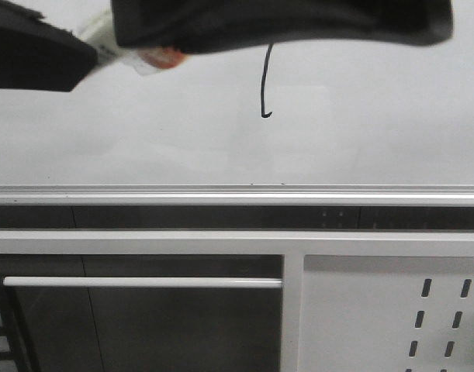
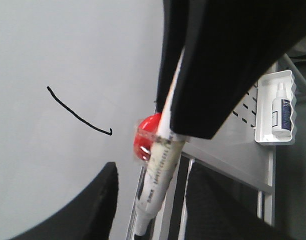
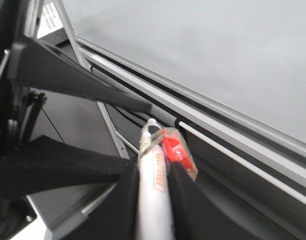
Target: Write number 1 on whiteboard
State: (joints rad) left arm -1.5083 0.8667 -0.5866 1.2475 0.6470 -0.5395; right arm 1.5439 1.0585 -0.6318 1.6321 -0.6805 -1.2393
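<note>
The whiteboard fills the upper front view above its silver rail. The number 1 is a thin black stroke with a small hook at its lower end; it also shows in the left wrist view. My right gripper is shut on a white marker pen that carries a red clip. My left gripper is open, its black fingers wide apart on either side of the pen's dark-tipped end. The pen is off the board, left of the stroke.
A white metal panel with slotted holes stands below the rail on the right. A white tray holding a spray bottle hangs on that panel. A horizontal bar runs below the rail on the left.
</note>
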